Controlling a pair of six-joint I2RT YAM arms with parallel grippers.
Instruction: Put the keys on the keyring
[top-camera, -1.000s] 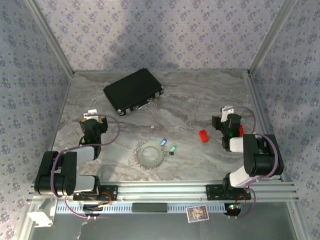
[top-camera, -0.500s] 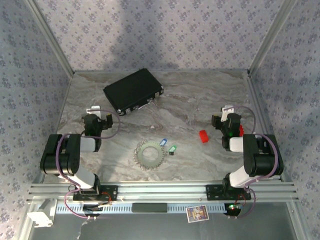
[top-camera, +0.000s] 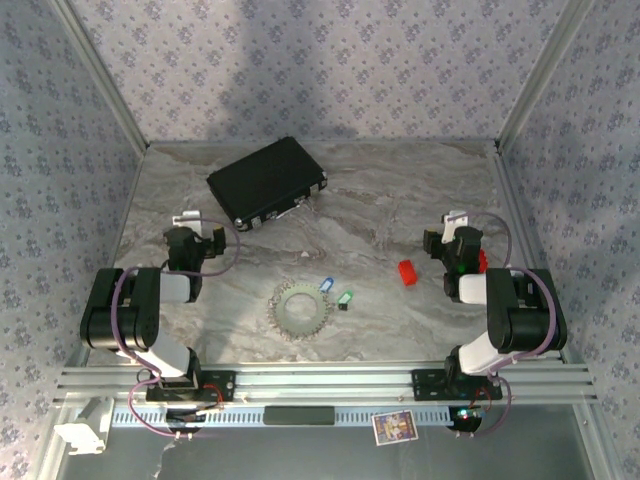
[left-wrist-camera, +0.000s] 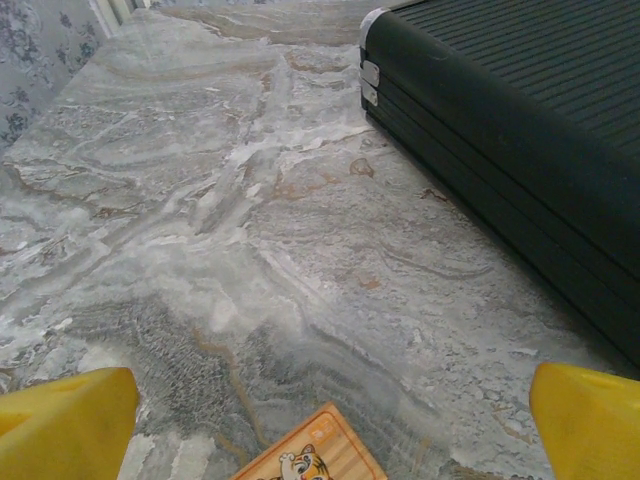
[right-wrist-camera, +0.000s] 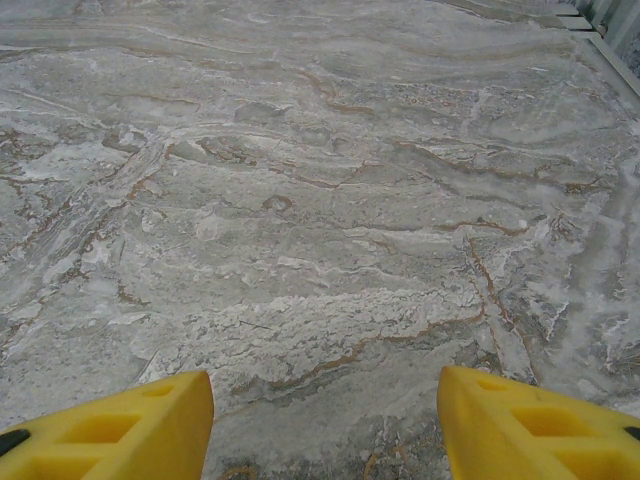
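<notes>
1. The keyring (top-camera: 300, 309) lies flat on the marble table (top-camera: 400, 190), near the front edge and roughly midway between the two arms.
2. The keys lie loose on the table, neither of them on the ring. The blue-tagged key (top-camera: 326, 285) sits just beyond the ring's toothed rim on its right, and the green-tagged key (top-camera: 345, 298) is just right of that. At this size I cannot tell whether either touches the rim.
3. The left gripper (top-camera: 192, 228) hangs over the left side of the table, well apart from the ring. In the wrist view the left gripper (left-wrist-camera: 330, 385) has its yellow fingers (left-wrist-camera: 65, 425) spread wide, with bare marble between them.
4. A black case (left-wrist-camera: 520, 130) lies ahead of it to the right, and an orange tiger-print tab (left-wrist-camera: 315, 462) shows at the bottom edge.
5. The right gripper (top-camera: 457, 225) sits at the right side. Its wrist view shows the gripper (right-wrist-camera: 325, 390) with its fingers (right-wrist-camera: 530, 420) also wide apart and gripping nothing.
6. A red block (top-camera: 407, 272) rests near the right gripper, on its left.
</notes>
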